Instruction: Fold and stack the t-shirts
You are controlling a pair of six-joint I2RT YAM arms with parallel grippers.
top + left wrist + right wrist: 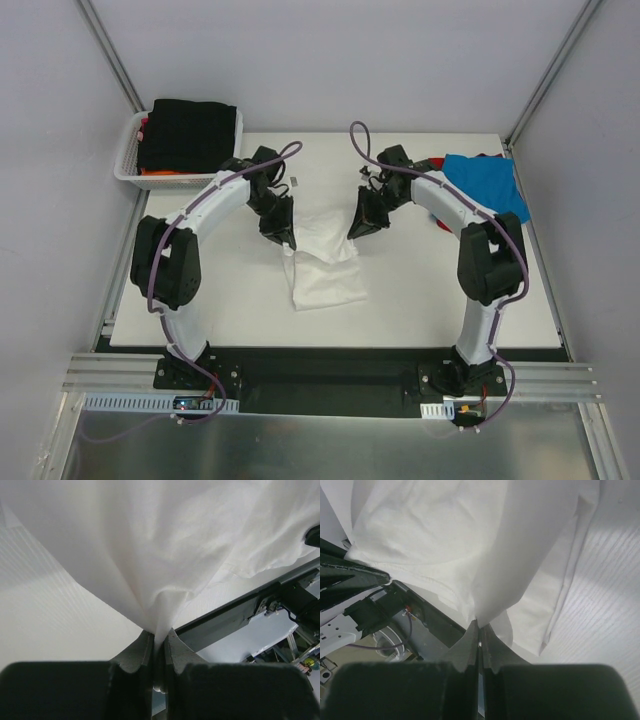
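The white t-shirt hangs bunched between my two grippers over the middle of the table, its lower part resting on the table. My left gripper is shut on a pinch of its fabric at the shirt's upper left, as the left wrist view shows close up. At the upper right of the shirt my right gripper is shut on another fold, the jaws pressed together. A blue t-shirt lies at the table's far right with a red one peeking from beneath it.
A white lattice basket stands off the table's far left corner, holding a black t-shirt over an orange one. The black base rail runs along the near edge. Grey walls close in on both sides.
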